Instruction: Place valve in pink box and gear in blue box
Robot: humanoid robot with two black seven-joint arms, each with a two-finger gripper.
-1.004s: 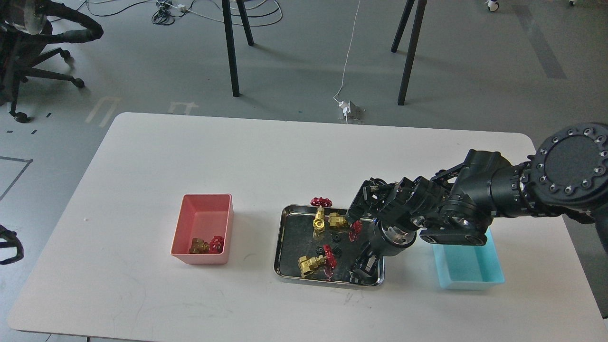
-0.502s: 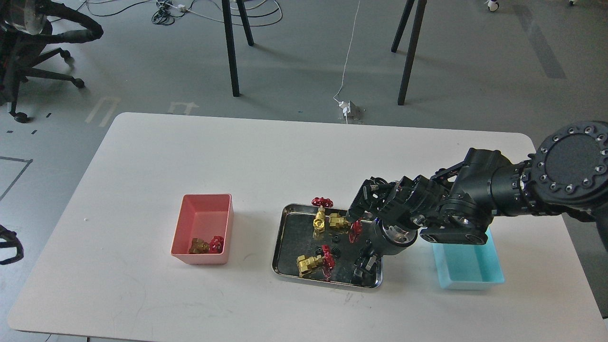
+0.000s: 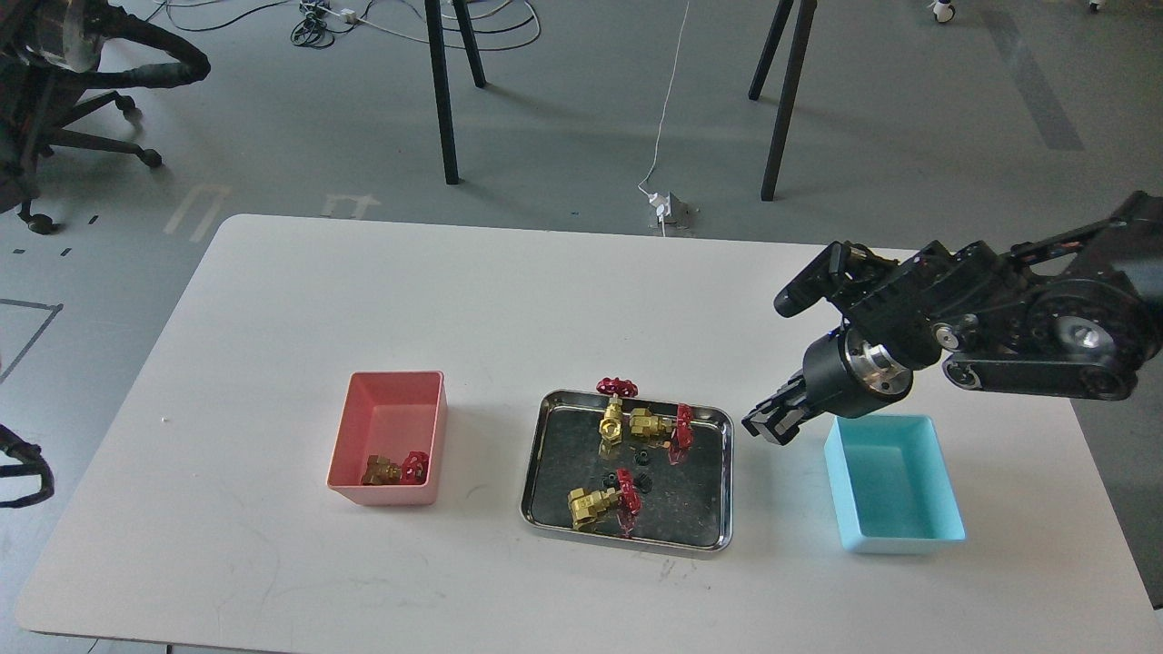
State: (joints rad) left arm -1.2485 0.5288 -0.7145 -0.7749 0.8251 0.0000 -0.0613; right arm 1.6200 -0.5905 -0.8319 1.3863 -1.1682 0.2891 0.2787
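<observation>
**Right claw between tray and blue box**

The right claw [image 3: 768,425] hangs at right of centre; how far open, I cannot tell. One valve [image 3: 393,469] lies in the pink box [image 3: 386,400]. Gears [image 3: 641,482] lie in the steel tray [image 3: 713,472]. The blue box [image 3: 945,522] stands lower right.

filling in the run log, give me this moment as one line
right gripper: above table between steel tray and blue box, load unclear | pink box: one valve | tray: three valves, few gears

Even, soft daylight fills my head camera; the white table [image 3: 363,300] shows no glare, shadows beneath the pink box [image 3: 389,436] stay faint, the steel tray [image 3: 536,454] mirrors darkly, focus crisp throughout.
</observation>
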